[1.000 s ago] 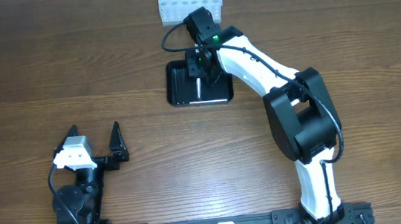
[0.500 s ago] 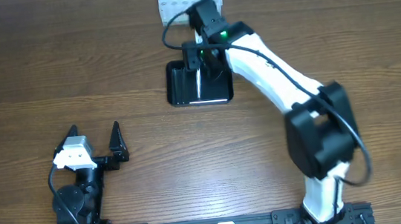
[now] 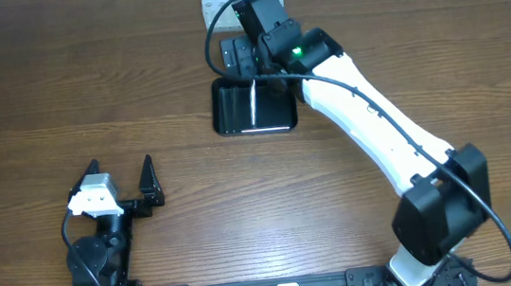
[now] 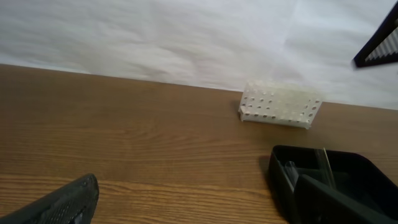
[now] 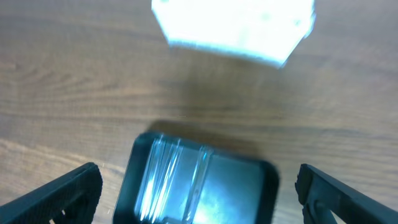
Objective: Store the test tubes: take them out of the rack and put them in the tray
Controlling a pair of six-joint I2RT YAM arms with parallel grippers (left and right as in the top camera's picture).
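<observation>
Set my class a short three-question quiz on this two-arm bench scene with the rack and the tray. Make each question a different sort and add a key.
1. True or false: the right tool is shut.
2. Where do the clear tubes lie? A: in the black tray. B: in a bucket. C: in a person's hand.
3. Short answer: which lies nearer the arms' bases, the white rack or the tray?
Key: 1 false, its fingers stand wide apart; 2 A; 3 the tray.
</observation>
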